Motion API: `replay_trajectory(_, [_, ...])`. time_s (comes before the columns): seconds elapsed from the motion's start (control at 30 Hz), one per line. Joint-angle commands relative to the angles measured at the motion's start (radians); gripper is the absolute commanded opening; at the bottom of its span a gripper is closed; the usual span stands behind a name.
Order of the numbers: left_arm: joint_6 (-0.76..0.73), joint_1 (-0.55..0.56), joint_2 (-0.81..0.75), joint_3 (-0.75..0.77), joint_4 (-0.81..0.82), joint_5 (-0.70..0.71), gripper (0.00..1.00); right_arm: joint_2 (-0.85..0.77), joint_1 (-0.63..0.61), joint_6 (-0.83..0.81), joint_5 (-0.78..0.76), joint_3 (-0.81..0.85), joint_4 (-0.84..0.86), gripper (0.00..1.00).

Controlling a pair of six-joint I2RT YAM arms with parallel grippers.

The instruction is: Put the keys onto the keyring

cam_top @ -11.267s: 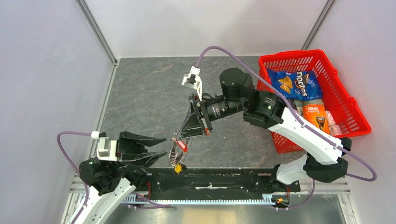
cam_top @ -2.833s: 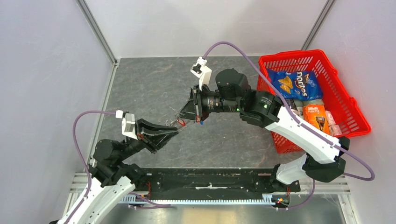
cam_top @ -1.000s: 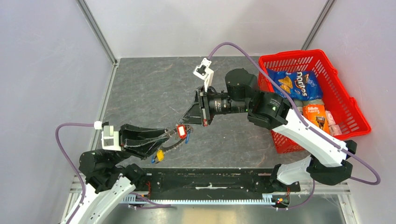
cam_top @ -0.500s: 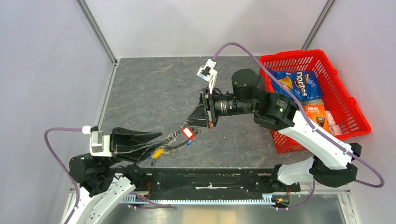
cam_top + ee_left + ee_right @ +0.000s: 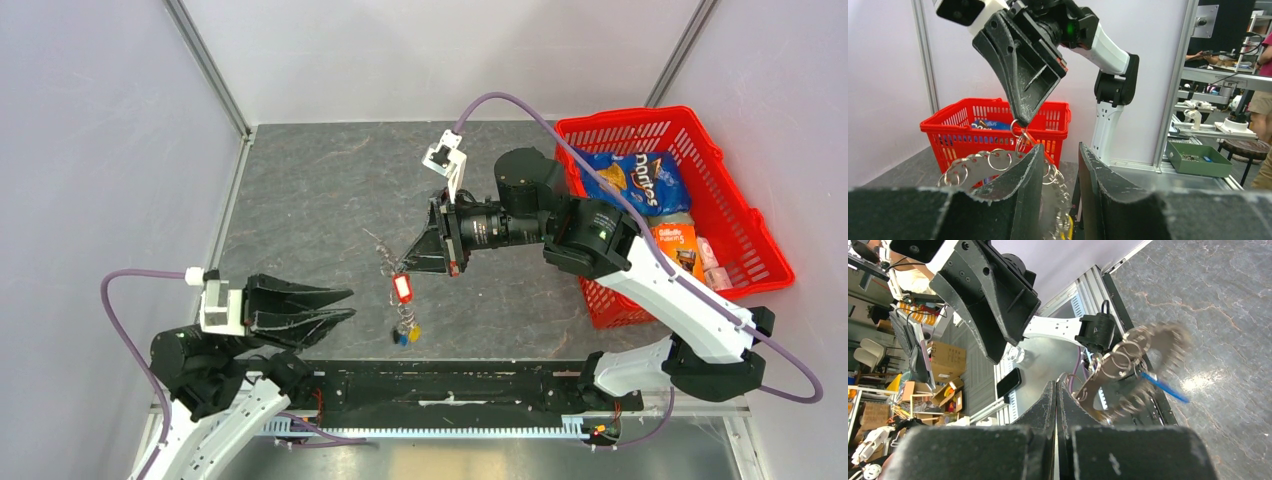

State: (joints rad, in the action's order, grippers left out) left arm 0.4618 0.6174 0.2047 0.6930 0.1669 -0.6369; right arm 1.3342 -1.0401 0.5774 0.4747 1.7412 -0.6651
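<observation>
The right end effector (image 5: pixel 402 271), fingers pressed together, pinches the keyring (image 5: pixel 979 169). The keys (image 5: pixel 404 336) dangle above mid-tabletop (image 5: pixel 300 200). The left end effector (image 5: pixel 350 303), near left, is slightly parted and empty. A red basket (image 5: pixel 660 115) stands at the right. Both wrist views show the keyring's toothed rim.

keyring (image 5: pixel 975 169): 1
key tags: 4, one red tag (image 5: pixel 402 287), one yellow tag (image 5: pixel 414 333), one blue tag (image 5: pixel 399 338), one black tag
keys: too small to count
red basket (image 5: pixel 620 117): 1
chip bag (image 5: pixel 635 182): 1
arms: 2, left arm (image 5: pixel 205 365), right arm (image 5: pixel 650 275)
</observation>
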Motion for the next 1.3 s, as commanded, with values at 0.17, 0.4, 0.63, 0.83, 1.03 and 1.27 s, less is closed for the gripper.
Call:
replay_trajectory(0.17, [-0.060,-0.002,0.035,-0.052,-0.047,0.049,0.38,-0.005,0.041,-0.083,0.055,-0.025,0.047,0.00])
replay_trajectory(0.4, [-0.078,-0.002,0.019,-0.077,-0.113,0.122,0.38,0.007,0.096,-0.079,0.148,-0.136,0.160,0.00])
replay_trajectory(0.63, [-0.060,-0.002,0.029,-0.155,-0.034,0.151,0.41,0.027,0.114,-0.089,0.208,-0.119,0.180,0.00])
replay_trajectory(0.83, [-0.039,-0.002,0.046,-0.192,0.035,0.169,0.41,0.046,0.118,-0.045,0.203,-0.088,0.181,0.00])
replay_trajectory(1.03, [-0.039,-0.002,0.038,-0.215,0.078,0.174,0.41,0.045,0.118,0.002,0.218,-0.077,0.204,0.00])
replay_trajectory(1.27, [-0.008,-0.002,0.070,-0.242,0.152,0.140,0.38,0.040,0.118,0.025,0.181,-0.061,0.181,0.00])
